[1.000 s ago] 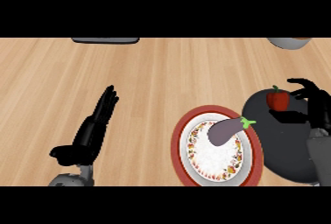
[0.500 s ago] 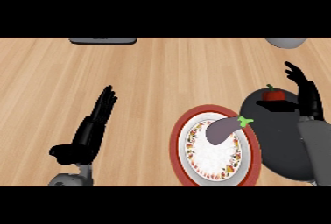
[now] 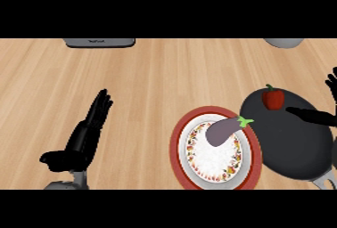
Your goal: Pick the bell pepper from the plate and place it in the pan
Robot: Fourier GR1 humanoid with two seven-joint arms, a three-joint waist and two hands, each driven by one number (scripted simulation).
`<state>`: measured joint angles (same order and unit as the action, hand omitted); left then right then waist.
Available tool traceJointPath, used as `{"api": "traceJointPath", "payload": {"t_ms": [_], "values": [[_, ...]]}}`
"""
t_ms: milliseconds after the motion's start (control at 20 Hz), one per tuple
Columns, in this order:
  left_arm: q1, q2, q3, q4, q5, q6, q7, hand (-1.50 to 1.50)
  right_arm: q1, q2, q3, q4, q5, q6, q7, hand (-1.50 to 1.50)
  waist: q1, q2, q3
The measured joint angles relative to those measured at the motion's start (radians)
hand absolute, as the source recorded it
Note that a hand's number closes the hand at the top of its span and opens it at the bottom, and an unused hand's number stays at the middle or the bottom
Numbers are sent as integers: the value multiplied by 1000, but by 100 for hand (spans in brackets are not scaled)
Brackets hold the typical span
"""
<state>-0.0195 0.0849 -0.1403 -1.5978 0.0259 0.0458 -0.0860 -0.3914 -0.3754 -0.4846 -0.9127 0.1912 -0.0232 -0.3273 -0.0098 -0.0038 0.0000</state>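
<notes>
- Tabletop [image 3: 164, 75]: pale wood planks, grain running from the near edge to the far edge.
- Far edge, left of centre: a grey appliance [image 3: 99, 42], flat-fronted and cut off by the top of the view. Could not tell what it was.
- Left hand [image 3: 84, 136]: low on the left side, on edge, fingers straight and together, pointing away from the robot, thumb out to the left. Open, holding nothing, well apart from the plate. A short piece of grey forearm showed below it.
- Plate [image 3: 176, 147]: right of centre, near the lower edge. Red outer rim, white middle with a speckled ring of colour.
- Eggplant [image 3: 220, 132]: purple, lying on the upper part of the plate, green stem end pointing up-right toward the pan.
- Pan [image 3: 289, 142]: dark and round, just right of the plate, its left edge touching or overlapping the plate's rim. A grey handle stub ran off at the lower right corner.
- Bell pepper [image 3: 273, 98]: red with a small green stem, upright, inside the pan near its far rim. Nothing touched it.
- Right hand [image 3: 316, 116]: at the right edge, partly out of view. Thumb stretched leftward over the pan, below and right of the bell pepper. Fingers spread wide higher up the edge. Open, holding nothing.
- Far edge, right: a grey bowl [image 3: 284, 42], only its near side in view.
</notes>
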Motion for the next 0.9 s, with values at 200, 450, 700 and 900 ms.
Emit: {"api": "traceJointPath", "payload": {"t_ms": [200,450,700,900], "values": [[2,-5,5,8,1,-1,-10,0,111,-26,-38,-84,-124,184,-3,-150,-8,-1,-1],[3,-17,-2,3,-7,2,-5,0,244,-70,-68,-122,-216,371,-87,-150,-2,1,0],[31,-26,-13,-2,-20,-3,-27,0,379,-90,-87,-185,-251,472,-166,-150,3,2,0],[37,-27,-4,-10,-18,-17,-28,0,459,-85,-93,-223,-246,499,-227,-150,5,3,0]]}}
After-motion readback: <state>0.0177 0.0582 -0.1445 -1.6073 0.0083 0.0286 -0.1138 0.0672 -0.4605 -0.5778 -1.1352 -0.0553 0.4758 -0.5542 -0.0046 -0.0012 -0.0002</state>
